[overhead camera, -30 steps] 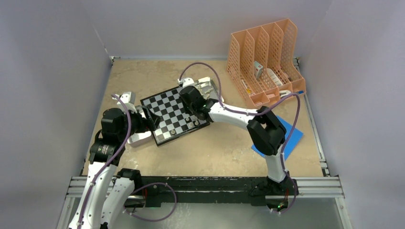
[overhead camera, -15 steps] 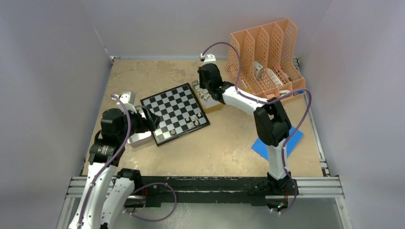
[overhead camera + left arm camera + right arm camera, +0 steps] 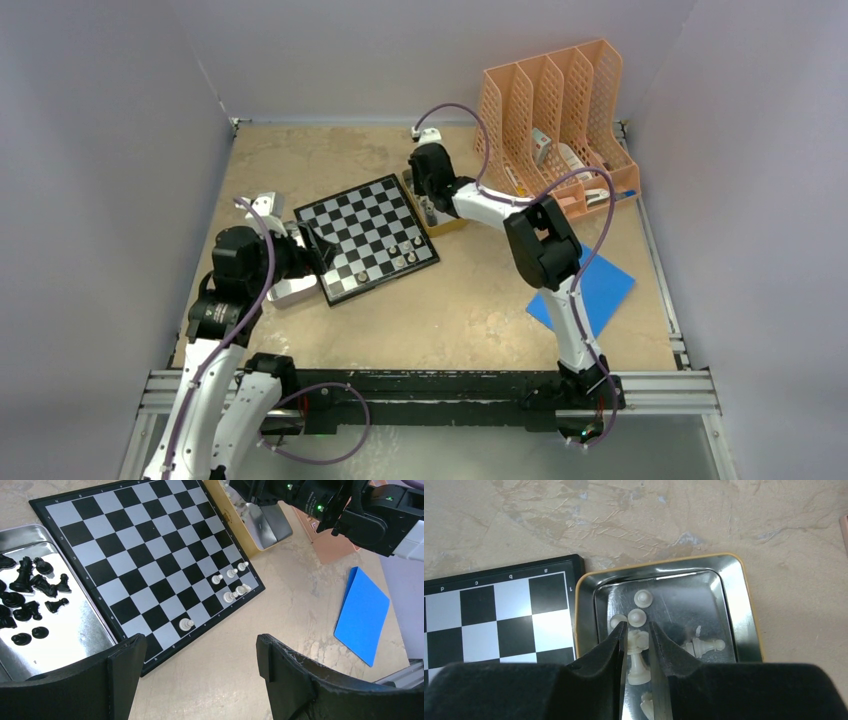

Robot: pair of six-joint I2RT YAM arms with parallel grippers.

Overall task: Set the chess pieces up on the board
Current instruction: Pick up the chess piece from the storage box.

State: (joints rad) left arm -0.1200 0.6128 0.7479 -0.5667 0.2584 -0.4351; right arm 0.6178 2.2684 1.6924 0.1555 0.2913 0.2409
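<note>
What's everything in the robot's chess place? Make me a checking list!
Surface: tan table, scuffed.
Job's things: board with a few pale pieces; more in the gold-rimmed tray; black pieces in the silver tray.
Clutter: orange file rack, blue sheet.
Grippers: left gripper open near the board; right gripper fingers narrowly astride one pale piece, grip unclear.
Cables: purple cables loop along both arms.
Surroundings: plain pale walls.
</note>
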